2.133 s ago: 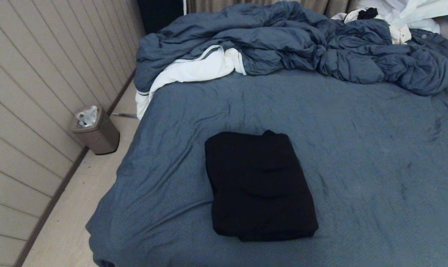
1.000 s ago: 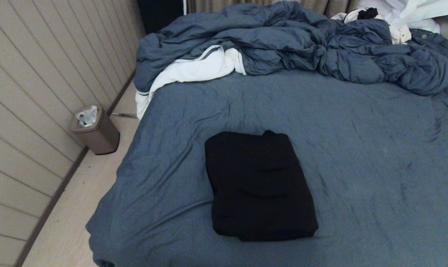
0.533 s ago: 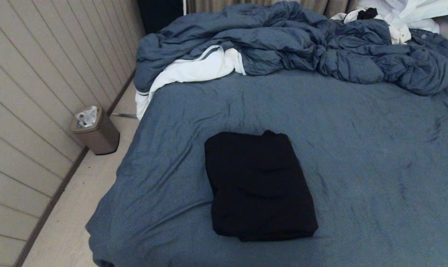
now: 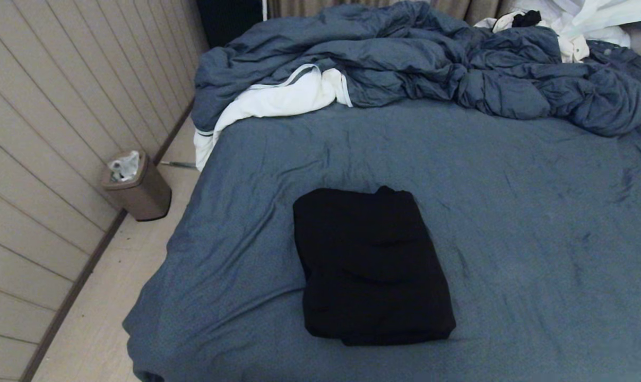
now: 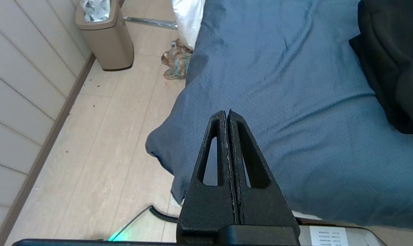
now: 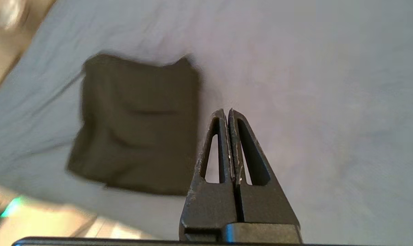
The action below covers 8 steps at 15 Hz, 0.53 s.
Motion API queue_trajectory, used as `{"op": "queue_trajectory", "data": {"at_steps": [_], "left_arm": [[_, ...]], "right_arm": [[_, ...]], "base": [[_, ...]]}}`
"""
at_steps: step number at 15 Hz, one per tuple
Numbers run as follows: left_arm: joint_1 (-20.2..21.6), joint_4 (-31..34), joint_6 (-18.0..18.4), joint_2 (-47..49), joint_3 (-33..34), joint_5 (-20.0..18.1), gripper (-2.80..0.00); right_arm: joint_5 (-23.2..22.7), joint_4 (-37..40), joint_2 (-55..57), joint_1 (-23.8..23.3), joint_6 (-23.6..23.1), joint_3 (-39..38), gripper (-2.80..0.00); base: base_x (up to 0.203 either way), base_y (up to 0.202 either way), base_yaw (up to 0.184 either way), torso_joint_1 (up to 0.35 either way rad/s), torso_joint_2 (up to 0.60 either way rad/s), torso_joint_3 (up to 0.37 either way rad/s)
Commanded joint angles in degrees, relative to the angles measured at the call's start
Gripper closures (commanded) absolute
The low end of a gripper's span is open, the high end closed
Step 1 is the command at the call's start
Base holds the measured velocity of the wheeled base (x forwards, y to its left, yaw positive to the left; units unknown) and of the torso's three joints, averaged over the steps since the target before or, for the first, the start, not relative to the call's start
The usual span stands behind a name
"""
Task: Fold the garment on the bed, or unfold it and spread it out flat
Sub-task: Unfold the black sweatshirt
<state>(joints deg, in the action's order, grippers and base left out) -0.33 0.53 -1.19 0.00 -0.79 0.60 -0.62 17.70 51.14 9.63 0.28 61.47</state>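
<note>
The black garment lies folded into a compact rectangle on the blue-grey bed, near its front edge. It also shows in the right wrist view as a dark square and at the edge of the left wrist view. Neither arm appears in the head view. My left gripper is shut and empty, held above the bed's front left corner. My right gripper is shut and empty, held above the sheet beside the garment.
A rumpled blue-grey duvet with white lining fills the far part of the bed. White clothing lies at the far right. A brown bin stands on the floor by the panelled wall, with a crumpled cloth near it.
</note>
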Motion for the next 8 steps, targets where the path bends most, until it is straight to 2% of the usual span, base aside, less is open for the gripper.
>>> {"op": "queue_trajectory", "data": {"at_steps": [1,2,4,6,8], "left_arm": [[0.0,0.0,0.0,0.1,0.0,0.0,0.0],[0.0,0.0,0.0,0.1,0.0,0.0,0.0],[0.0,0.0,0.0,0.1,0.0,0.0,0.0],[0.0,0.0,0.0,0.1,0.0,0.0,0.0],[0.0,0.0,0.0,0.1,0.0,0.0,0.0]], "right_arm": [[2.2,4.5,17.1,8.4,0.3,9.0,0.0],[5.3,6.2,22.1,13.9,0.6,11.8,0.0],[14.9,7.2,31.4,23.5,1.5,16.8,0.0],[23.3,4.5,38.7,31.7,2.6,19.6,0.0],[28.0,0.0,42.2,38.4,2.1,20.1,0.0]], "base": [[0.0,0.0,0.0,0.0,0.0,0.0],[0.0,0.0,0.0,0.0,0.0,0.0],[0.0,0.0,0.0,0.0,0.0,0.0],[0.0,0.0,0.0,0.0,0.0,0.0],[0.0,0.0,0.0,0.0,0.0,0.0]]}}
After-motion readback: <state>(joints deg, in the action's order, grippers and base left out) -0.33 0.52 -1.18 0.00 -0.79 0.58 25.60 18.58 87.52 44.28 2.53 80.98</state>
